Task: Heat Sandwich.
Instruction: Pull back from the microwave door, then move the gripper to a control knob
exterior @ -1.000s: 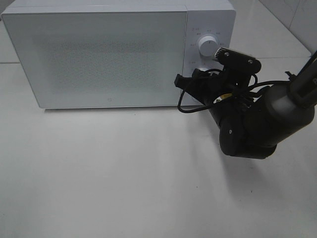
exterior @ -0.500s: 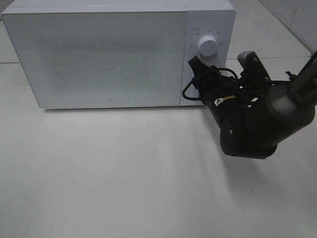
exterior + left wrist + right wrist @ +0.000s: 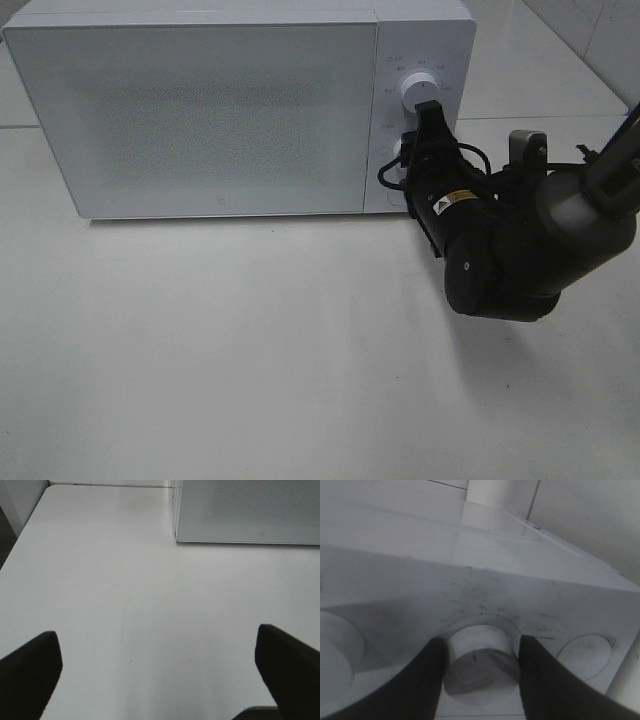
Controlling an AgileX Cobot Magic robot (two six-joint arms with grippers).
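The sandwich is out of view. The white microwave [image 3: 200,110] stands at the back of the table with its door closed. My right gripper [image 3: 408,158] is at the control panel, shut on the lower knob [image 3: 479,666]. In the right wrist view its two black fingers [image 3: 427,680] press against either side of that knob. The upper knob [image 3: 418,90] is free just above. My left gripper [image 3: 160,675] shows only in the left wrist view. It hangs open over bare table with nothing between its fingertips [image 3: 30,670].
The white table [image 3: 250,350] spreads in front of the microwave. Its left edge [image 3: 20,530] shows in the left wrist view, along with the microwave's lower corner [image 3: 180,535]. A round button [image 3: 585,652] sits beside the held knob. The right arm's black body [image 3: 520,250] hovers right of the panel.
My right wrist has rolled while staying at the lower knob. The parts on its top have swung from the left over to the right. The left gripper is unchanged.
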